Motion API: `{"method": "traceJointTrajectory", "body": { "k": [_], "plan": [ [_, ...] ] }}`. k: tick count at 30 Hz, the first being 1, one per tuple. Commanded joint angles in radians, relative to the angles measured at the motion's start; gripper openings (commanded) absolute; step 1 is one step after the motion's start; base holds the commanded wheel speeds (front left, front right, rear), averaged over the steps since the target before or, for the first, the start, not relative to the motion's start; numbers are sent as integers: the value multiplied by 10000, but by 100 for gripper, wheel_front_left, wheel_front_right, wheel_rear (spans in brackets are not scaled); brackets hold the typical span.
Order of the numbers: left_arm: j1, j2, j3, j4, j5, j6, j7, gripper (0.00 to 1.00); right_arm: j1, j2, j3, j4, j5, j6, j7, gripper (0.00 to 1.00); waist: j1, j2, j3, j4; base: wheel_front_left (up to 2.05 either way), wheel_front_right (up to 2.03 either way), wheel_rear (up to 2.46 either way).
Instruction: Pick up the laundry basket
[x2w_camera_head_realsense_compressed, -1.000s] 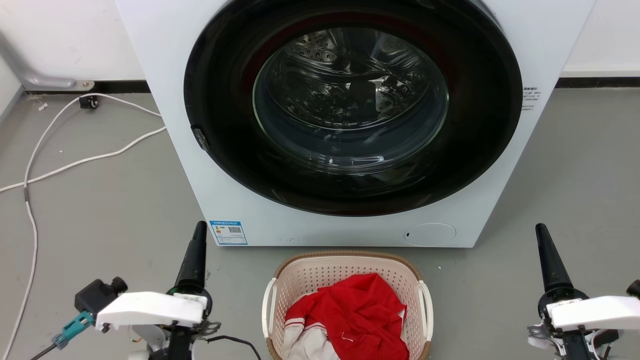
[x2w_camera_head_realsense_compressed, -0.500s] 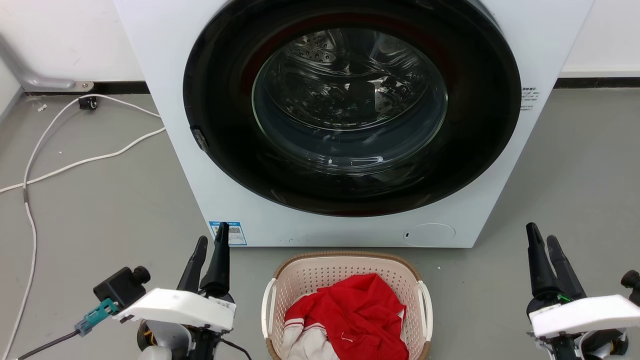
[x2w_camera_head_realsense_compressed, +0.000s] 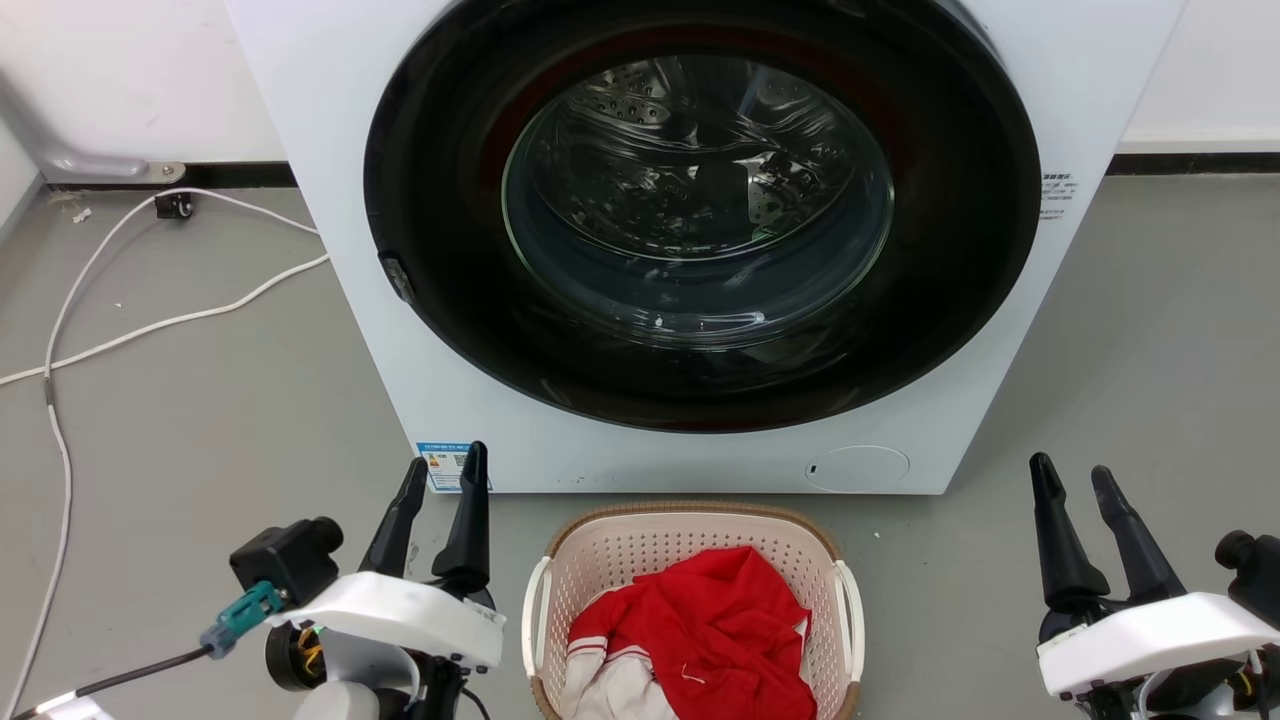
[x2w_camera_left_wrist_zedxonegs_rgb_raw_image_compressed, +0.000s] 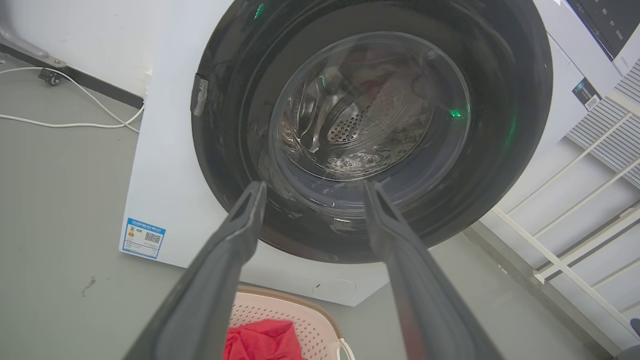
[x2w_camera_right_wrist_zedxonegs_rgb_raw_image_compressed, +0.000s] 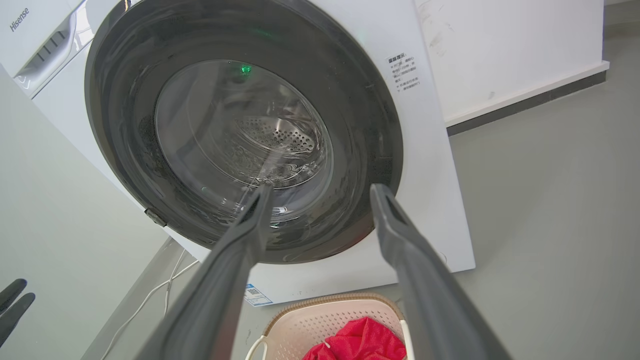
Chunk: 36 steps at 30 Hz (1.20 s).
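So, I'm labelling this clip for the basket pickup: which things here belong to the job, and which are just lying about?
Belongs to the job:
laundry basket, on the floor
left tool, open
right tool, open

Just lying about:
washer
white cable on the floor
red garment, lying in the basket
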Motion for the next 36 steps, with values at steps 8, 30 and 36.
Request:
{"method": "traceJointTrajectory", "body": {
  "k": [8, 30, 36],
  "plan": [
    [-220, 81, -228, 131, 1285, 95, -297, 100, 150, 5, 16, -390, -1188, 1, 69, 100, 0, 0, -36, -48, 0, 0, 0],
    [-273, 176, -560, 470, 3479, 399, -815, 100, 510, 18, -25, -799, -3385, 0, 99, 100, 0, 0, -92, -82, 0, 0, 0],
    [-226, 185, -598, 551, 4062, 499, -985, 100, 601, 23, -16, -909, -4046, -1, 17, 100, 0, 0, -111, -78, 0, 0, 0]
  ]
}}
